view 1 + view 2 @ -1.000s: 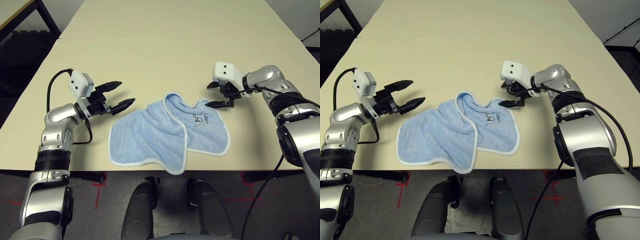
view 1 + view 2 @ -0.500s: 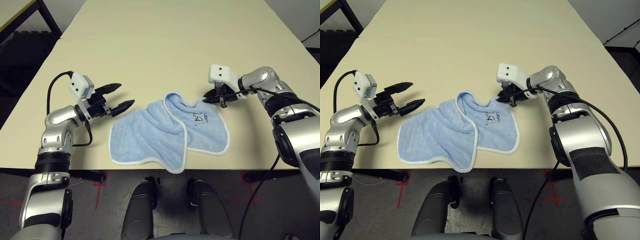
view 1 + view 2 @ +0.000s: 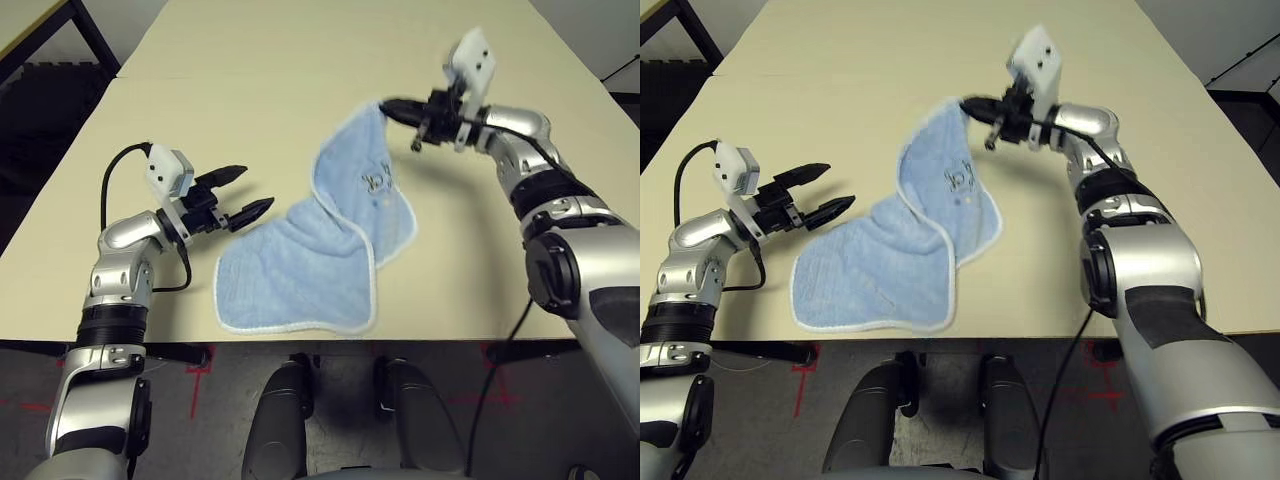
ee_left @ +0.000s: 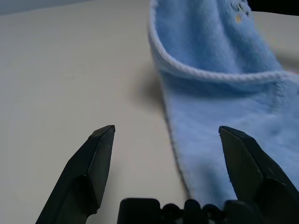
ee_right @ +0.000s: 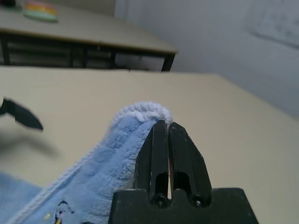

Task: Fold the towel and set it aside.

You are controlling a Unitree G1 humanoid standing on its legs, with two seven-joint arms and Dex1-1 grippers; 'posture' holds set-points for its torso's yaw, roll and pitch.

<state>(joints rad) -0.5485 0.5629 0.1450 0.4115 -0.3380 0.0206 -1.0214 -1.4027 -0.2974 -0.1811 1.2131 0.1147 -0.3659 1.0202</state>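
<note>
The light-blue towel [image 3: 300,270] with white edging lies near the table's front edge. Its right part is pulled up off the table, and a small dark embroidered mark [image 3: 378,178] shows on the raised flap. My right gripper [image 3: 392,108] is shut on the towel's rounded corner [image 5: 145,111], holding it high above the table behind the rest of the cloth. My left gripper [image 3: 255,187] hovers open just left of the towel's left edge [image 4: 174,140], with nothing between its fingers. One left fingertip [image 5: 21,115] shows in the right wrist view.
The beige table [image 3: 300,70] stretches far back and to both sides. Its front edge [image 3: 450,335] runs just below the towel. A second table [image 5: 84,37] with a colourful object stands in the background.
The right gripper shut on the towel's far right corner, then lifted it up and away from me, pulling the right part of the towel off the table. The left arm stayed nearly still.
</note>
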